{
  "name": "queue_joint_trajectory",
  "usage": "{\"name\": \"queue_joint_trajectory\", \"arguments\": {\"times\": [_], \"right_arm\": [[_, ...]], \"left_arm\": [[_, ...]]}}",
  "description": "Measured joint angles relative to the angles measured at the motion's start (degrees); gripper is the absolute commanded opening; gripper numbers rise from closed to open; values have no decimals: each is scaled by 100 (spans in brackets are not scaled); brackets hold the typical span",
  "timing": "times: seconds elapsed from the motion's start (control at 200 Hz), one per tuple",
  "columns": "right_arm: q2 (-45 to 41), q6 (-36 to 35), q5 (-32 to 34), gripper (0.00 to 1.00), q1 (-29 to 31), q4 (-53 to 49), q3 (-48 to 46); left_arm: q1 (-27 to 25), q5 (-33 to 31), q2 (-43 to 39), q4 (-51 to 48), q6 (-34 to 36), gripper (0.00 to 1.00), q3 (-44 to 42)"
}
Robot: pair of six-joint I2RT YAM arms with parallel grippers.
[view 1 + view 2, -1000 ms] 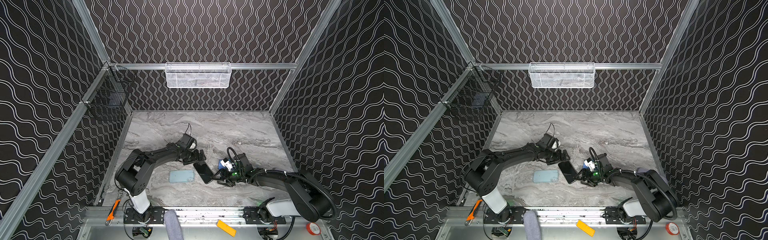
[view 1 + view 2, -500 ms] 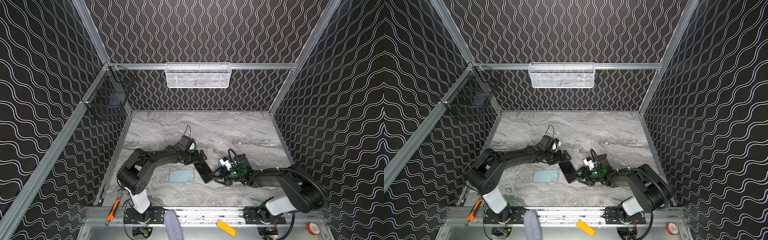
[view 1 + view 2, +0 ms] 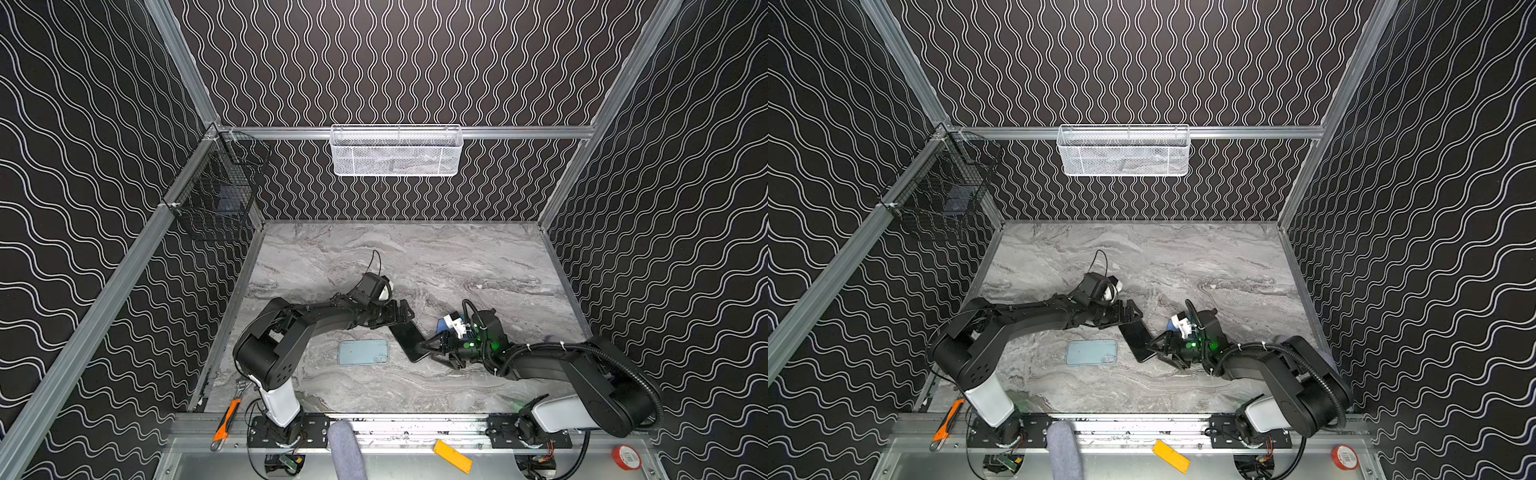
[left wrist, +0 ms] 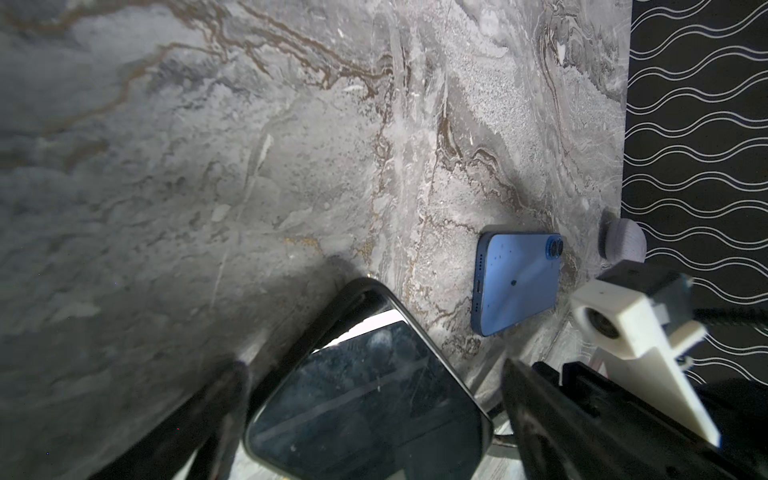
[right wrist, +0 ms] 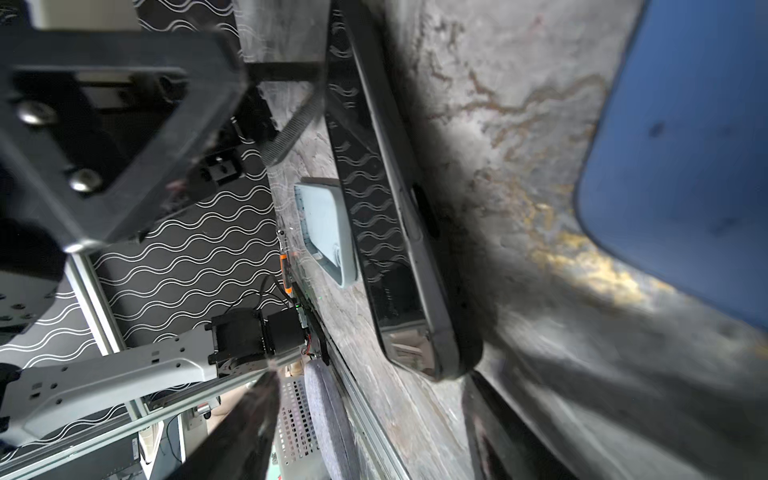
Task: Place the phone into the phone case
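The black phone [image 3: 409,340] lies screen up on the marble table [image 3: 457,266], between both arms. My left gripper [image 3: 403,318] is open and straddles its far end [image 4: 374,368], with the fingers apart from its sides. My right gripper [image 3: 436,355] is open at its near end [image 5: 370,378], and that end [image 5: 432,357] sits close to one finger. The light blue phone case [image 3: 363,352] lies flat and empty, hollow side up, just left of the phone [image 5: 328,228]. A blue phone [image 4: 517,282] lies back up under my right wrist.
A white mesh basket [image 3: 397,151] hangs on the back wall and a black wire basket [image 3: 220,199] on the left wall. On the front rail lie an orange cutter [image 3: 224,419], a grey roll [image 3: 345,449], a yellow piece [image 3: 452,456] and a red tape roll [image 3: 625,457].
My right gripper has crept a little toward the phone's near end and its jaws have narrowed slightly. The left gripper has shifted slightly over the far end. The case has not moved.
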Motion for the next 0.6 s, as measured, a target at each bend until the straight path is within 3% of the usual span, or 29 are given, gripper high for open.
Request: {"name": "queue_joint_trajectory", "arguments": {"times": [0.601], "right_arm": [[203,192,101,63,0,817,-42]], "left_arm": [[2,-328,-52,33,22,98,-50]]}}
